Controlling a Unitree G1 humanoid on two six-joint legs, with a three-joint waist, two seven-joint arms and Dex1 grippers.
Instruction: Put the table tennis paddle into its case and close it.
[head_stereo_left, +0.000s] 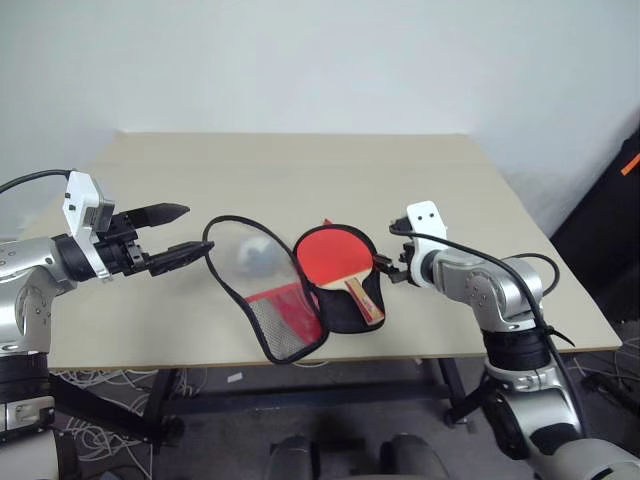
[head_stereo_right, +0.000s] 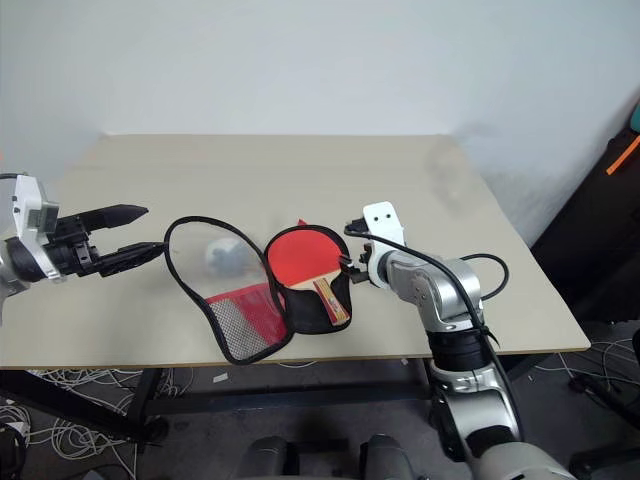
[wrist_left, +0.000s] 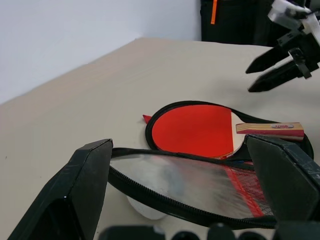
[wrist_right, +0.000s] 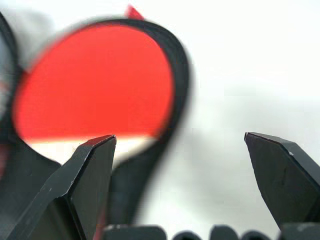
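I see the table tennis paddle (head_stereo_left: 334, 256) already lying in the case (head_stereo_left: 345, 300) at the table's (head_stereo_left: 300, 170) near middle, lid flap (head_stereo_left: 262, 290) open leftward; left gripper (head_stereo_left: 178, 233) and right gripper (wrist_left: 272, 70) gape empty, so closing remains.

Four views of one desk: a stereo head pair and two wrist cameras.

The head pair looks forward and down over the desk (head_stereo_left: 300, 160), from beyond its near edge, taking in all four edges. The left wrist camera sits low and close, facing across the open case (wrist_left: 200, 185) towards the table tennis paddle (wrist_left: 192, 129); the right wrist camera looks very closely at the same paddle.
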